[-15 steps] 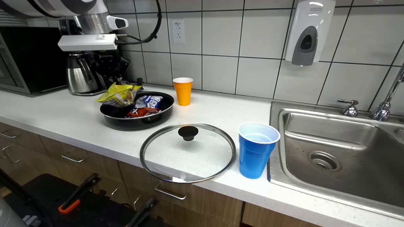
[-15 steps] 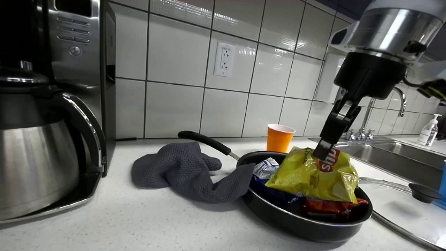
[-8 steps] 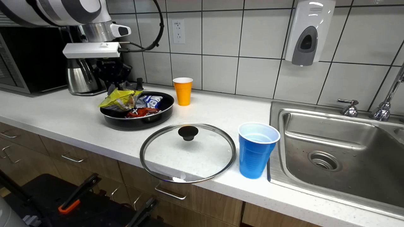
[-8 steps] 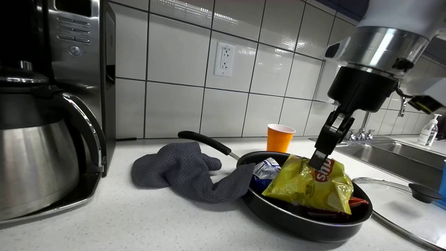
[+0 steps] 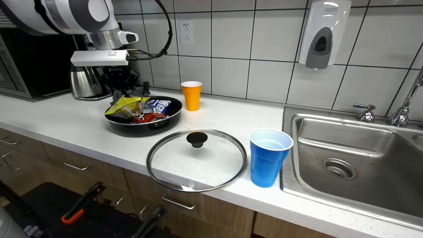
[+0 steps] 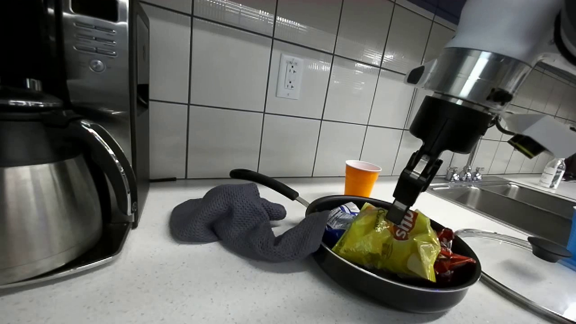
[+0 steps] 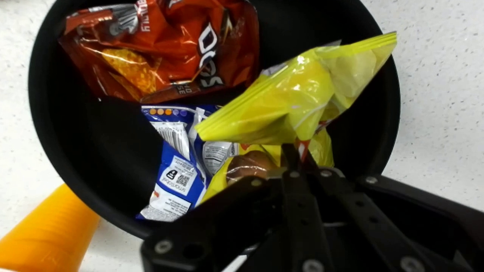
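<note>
The yellow chip bag (image 6: pixel 378 245) sits within the black pan (image 6: pixel 387 294), its upper part pinched between the clenched fingers (image 6: pixel 398 212). In the wrist view, a blue bag (image 7: pixel 177 168) lies left of the fingers, with a red bag (image 7: pixel 166 53) farther up and left. In an exterior view, an orange cup (image 6: pixel 361 179) stands beyond the fingers and a grey cloth (image 6: pixel 247 229) lies left of them on the worktop (image 6: pixel 180 290).

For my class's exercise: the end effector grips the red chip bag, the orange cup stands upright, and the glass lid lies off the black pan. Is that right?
No: the end effector grips the yellow bag, as the wrist view shows; the red bag lies in the black pan. The rest holds: orange cup upright, glass lid off the pan.
</note>
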{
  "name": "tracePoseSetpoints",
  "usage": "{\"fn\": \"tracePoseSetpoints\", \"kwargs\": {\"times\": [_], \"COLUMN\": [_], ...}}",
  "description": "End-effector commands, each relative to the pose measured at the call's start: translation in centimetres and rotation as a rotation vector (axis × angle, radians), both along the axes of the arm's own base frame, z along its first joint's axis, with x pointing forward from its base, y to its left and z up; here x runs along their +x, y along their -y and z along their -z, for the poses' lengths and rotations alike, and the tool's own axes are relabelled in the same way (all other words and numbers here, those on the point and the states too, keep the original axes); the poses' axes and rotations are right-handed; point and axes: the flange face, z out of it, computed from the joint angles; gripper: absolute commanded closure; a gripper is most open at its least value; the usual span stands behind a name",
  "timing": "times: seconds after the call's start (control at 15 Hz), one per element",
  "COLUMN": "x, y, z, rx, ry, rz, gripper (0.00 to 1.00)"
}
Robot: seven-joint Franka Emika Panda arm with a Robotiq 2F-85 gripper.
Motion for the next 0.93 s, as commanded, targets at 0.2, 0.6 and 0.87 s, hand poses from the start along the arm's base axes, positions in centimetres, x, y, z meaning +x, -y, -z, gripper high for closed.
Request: {"fn": "tracePoseSetpoints", "kwargs": {"times": [0.2, 0.6, 0.87], "x": [1.9, 2.4, 2.1], "y": [-2.3, -2.8, -2.4], "z": [1.1, 1.7, 2.5], "rx": [0.034, 0.048, 0.050], "ry": [0.015, 0.019, 0.005], "rz": [-0.048, -0.049, -0.036], "gripper": [1.00, 1.00, 1.00]}}
